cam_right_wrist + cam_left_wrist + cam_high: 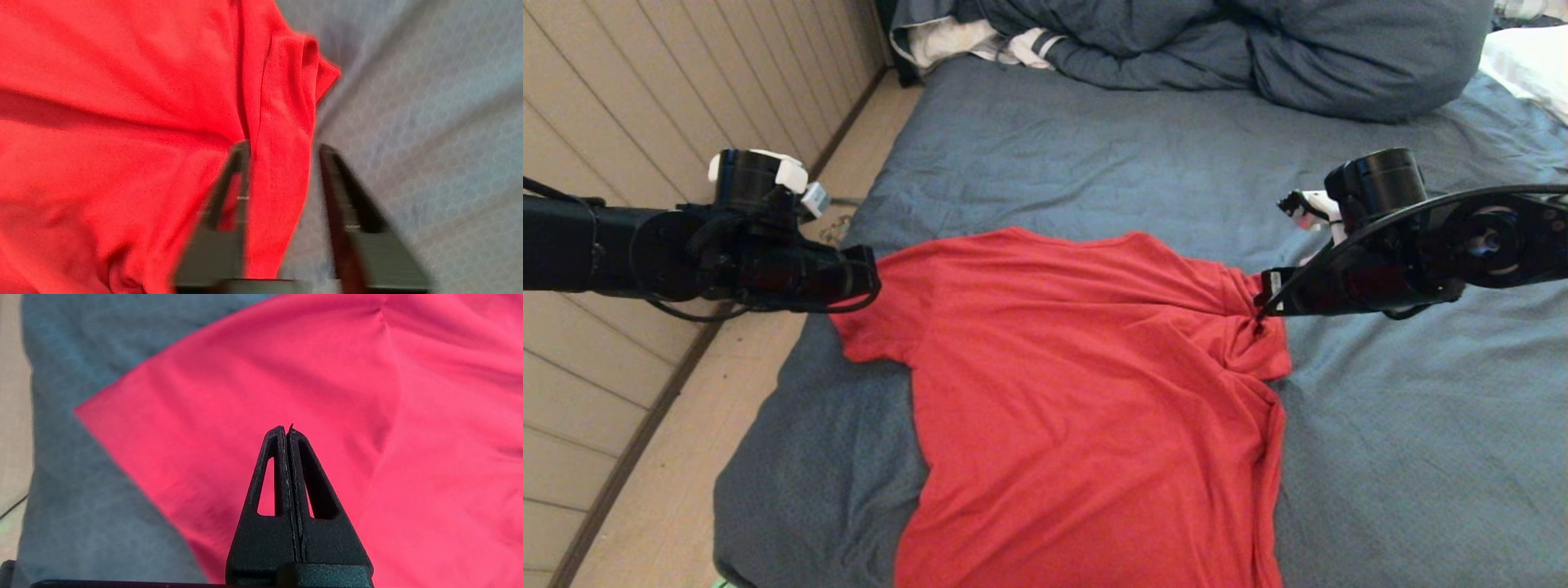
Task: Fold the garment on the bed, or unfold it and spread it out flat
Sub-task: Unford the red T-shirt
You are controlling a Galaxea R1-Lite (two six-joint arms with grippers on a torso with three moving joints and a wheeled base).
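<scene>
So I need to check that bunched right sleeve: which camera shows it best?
The right wrist view: the bunched right sleeve fills the middle, its folds clear, between the open right gripper. The head view shows it small and crumpled. The left wrist view shows only the flat left sleeve past the shut left gripper.

The red short-sleeved T-shirt lay on the slate-blue-sheeted bed, the bunched dark-blue duvet behind it, wooden floor to its left

The red T-shirt lies plain side up on the blue-sheeted bed; its bunched sleeve sits between the right gripper's parted fingers.
</scene>
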